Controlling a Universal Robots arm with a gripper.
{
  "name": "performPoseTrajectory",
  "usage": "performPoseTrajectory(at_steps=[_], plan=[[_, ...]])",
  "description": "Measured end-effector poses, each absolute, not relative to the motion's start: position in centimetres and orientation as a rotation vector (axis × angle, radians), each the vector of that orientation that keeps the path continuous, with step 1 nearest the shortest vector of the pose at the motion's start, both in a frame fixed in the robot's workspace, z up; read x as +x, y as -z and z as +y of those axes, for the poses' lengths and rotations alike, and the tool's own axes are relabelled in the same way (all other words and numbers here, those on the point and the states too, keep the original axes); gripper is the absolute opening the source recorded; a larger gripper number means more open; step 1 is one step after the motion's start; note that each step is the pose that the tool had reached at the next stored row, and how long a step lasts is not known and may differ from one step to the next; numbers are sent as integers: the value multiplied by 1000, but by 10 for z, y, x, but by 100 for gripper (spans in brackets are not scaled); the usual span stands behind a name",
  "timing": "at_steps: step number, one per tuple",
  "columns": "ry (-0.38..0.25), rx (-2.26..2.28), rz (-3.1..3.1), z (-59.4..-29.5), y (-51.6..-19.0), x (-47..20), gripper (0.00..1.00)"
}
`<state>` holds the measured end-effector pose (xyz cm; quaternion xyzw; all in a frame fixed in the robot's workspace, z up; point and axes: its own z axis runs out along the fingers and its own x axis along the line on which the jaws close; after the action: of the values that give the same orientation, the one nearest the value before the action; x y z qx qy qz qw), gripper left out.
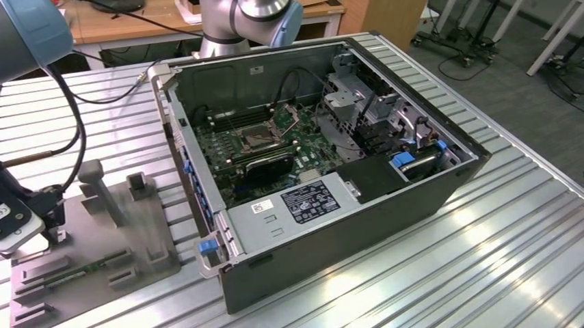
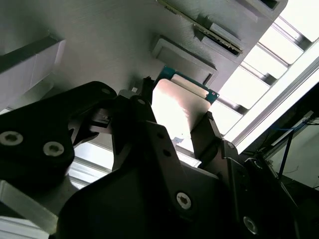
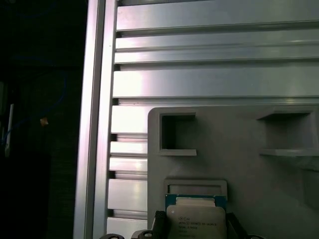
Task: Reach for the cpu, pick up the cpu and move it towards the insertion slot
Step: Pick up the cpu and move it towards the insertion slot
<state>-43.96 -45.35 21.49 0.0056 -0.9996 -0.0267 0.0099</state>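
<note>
From my console, the gripper (image 2: 177, 113) has its two dark fingers (image 2: 205, 132) pressed against opposite edges of the cpu (image 2: 179, 104), jaws only as wide as the chip between them. In the first wrist view the cpu (image 3: 196, 221) sits just beside a small raised frame (image 3: 196, 187) on the grey fixture plate (image 3: 239, 134). It is well apart from the insertion slot (image 1: 258, 139) inside the open computer case (image 1: 365, 225). The chip's silvery top carries fine print, too small for me to make out. A dark label (image 1: 310, 201) sits on the grey metal box (image 1: 273, 219).
</note>
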Motion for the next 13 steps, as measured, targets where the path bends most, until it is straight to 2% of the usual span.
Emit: performPoseTrajectory(at_steps=[13], plan=[[83,18,-3121,-454,-222,-440,54]])
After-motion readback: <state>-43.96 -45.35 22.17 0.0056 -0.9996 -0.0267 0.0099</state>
